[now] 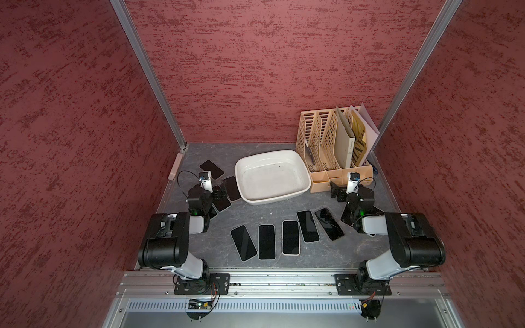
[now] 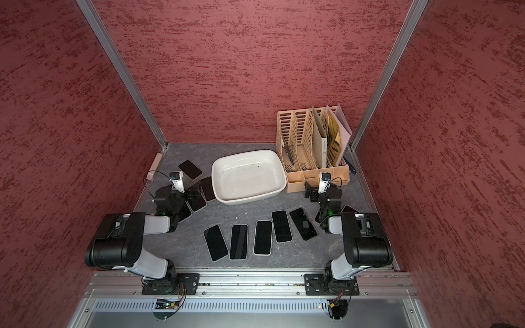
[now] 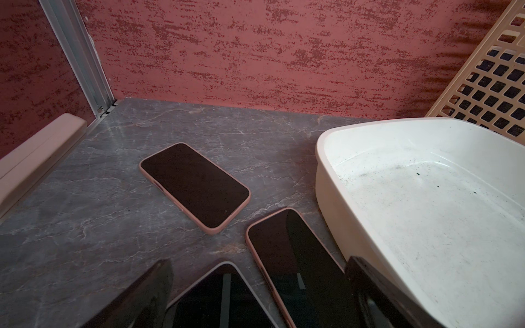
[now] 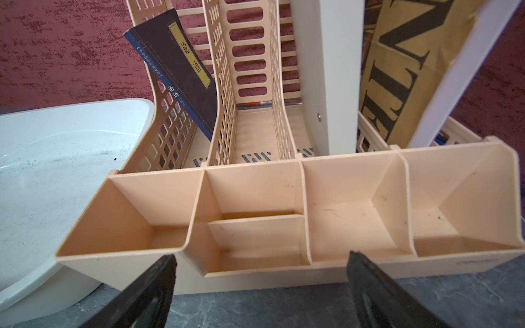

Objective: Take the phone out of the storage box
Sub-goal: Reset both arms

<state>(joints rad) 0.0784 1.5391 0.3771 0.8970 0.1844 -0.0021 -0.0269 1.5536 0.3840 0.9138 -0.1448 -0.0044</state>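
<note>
The white storage box (image 1: 272, 176) (image 2: 249, 176) stands at the back middle of the grey table, and no phone lies in it; only dark specks mark its floor (image 3: 426, 204). Several black-screened phones lie on the table: a row in front (image 1: 266, 242) (image 2: 238, 241) and a cluster left of the box (image 1: 211, 169) (image 3: 196, 184). My left gripper (image 1: 220, 196) (image 3: 258, 262) hovers open over two of the cluster's phones, just left of the box. Right of the box, my right gripper (image 1: 336, 190) (image 4: 262, 257) is open and holds nothing, facing the organizer's front trays.
A beige slotted file organizer (image 1: 332, 147) (image 4: 255, 198) with books stands at the back right, touching the box's right corner. A pale strip (image 1: 174, 167) lies along the left wall. Another phone (image 1: 348, 217) lies partly under the right arm.
</note>
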